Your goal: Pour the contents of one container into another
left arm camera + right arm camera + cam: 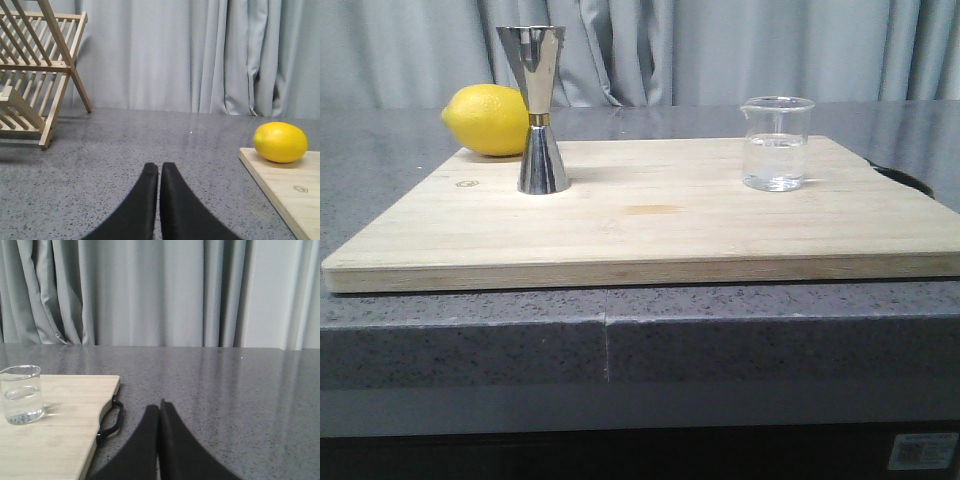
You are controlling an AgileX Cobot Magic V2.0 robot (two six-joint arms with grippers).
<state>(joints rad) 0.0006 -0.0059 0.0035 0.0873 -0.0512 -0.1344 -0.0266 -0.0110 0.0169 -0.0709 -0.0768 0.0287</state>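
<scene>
Zero progress so far: beaker (777, 144) sits part-filled on the board's right, jigger (537, 110) upright at left, both my fingers (160, 172) (159, 412) pressed together, empty over the counter (720, 320).

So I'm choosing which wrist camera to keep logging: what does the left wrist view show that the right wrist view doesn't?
Only the left wrist view shows the lemon on the board's corner and a wooden rack on the counter. Only the right wrist view shows the beaker, part-filled with clear liquid, and the board's black handle. Both show a corner of the board, the grey counter, the curtain, and a pair of black fingers pressed together, holding nothing. Neither shows the jigger.
</scene>
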